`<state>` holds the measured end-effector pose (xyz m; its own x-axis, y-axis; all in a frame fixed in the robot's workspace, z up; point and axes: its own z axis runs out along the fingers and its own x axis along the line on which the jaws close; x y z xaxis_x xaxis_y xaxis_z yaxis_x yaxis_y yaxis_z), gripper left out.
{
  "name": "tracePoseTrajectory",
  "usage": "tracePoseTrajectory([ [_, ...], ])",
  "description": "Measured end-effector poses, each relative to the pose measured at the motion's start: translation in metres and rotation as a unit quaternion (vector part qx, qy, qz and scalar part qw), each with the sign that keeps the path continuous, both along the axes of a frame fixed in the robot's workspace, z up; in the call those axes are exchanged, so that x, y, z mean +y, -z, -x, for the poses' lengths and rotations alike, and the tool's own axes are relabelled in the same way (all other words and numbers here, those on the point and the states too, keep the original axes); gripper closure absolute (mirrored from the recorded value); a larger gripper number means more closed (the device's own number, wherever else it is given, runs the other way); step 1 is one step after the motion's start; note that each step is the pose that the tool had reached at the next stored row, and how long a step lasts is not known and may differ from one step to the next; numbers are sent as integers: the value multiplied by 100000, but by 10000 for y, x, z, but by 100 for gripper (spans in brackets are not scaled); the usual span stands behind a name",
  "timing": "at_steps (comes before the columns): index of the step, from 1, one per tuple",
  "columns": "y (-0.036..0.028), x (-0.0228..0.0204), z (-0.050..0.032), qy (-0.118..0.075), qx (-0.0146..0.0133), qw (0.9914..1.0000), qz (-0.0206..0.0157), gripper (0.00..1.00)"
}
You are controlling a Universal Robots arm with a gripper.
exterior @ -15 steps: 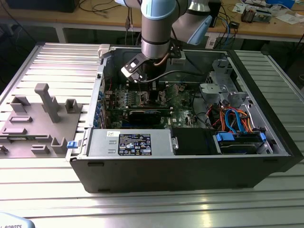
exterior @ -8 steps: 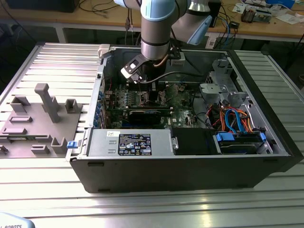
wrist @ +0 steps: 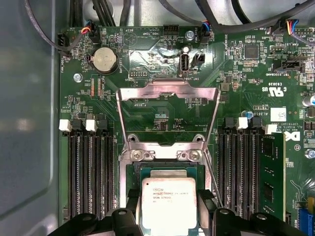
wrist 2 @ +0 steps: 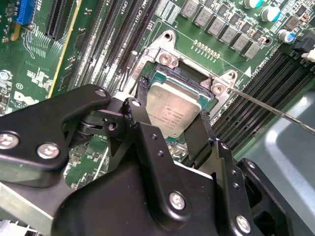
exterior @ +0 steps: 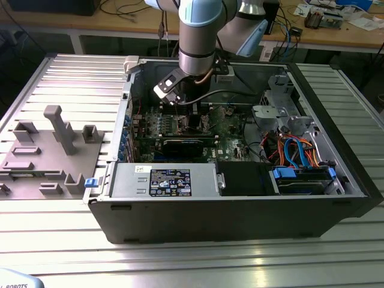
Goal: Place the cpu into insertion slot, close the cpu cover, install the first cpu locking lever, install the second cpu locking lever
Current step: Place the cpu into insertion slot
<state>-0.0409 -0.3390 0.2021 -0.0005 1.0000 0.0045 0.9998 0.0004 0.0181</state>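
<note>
Tool point(wrist 2: 172, 105) pinching cpu point(wrist: 169, 201) by two opposite edges. Cpu sits directly over insertion slot point(wrist: 167, 172) in green board point(wrist: 236, 73); seated or not, cannot tell. Cpu cover point(wrist: 167, 91) swung open at slot's far edge. PC case point(exterior: 240, 216) on slatted surface point(exterior: 180, 264).

The arm point(exterior: 197, 36) reaches straight down, its hand point(wrist 2: 173, 101) clamped on the cpu point(wrist: 169, 201) between two black fingers point(wrist 2: 138, 115).
</note>
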Motion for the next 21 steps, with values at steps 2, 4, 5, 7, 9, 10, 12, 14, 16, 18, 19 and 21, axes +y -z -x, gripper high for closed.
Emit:
tracePoseTrajectory([
  [2, 5, 1, -1, 60, -2, 100000, 59, 46],
  [4, 8, 2, -1, 71, -1, 100000, 90, 46],
  [5, 10, 5, 0, 76, -1, 100000, 101, 46],
  [7, 15, 10, -1, 76, -3, 100000, 108, 46],
  [9, 20, 16, -1, 83, -4, 100000, 112, 46],
  [10, 22, 18, -1, 83, -4, 100000, 112, 46],
  [12, 26, 19, -2, 77, 4, 100000, 127, 46],
  [14, 32, 19, -1, 90, 1, 100000, 125, 46],
  [16, 34, 19, -1, 114, 5, 100000, 135, 46],
  [18, 35, 19, -7, 134, -3, 100000, 126, 46],
  [19, 35, 19, -11, 158, 2, 100000, 122, 46],
  [21, 34, 19, -15, 170, 9, 100000, 135, 46],
])
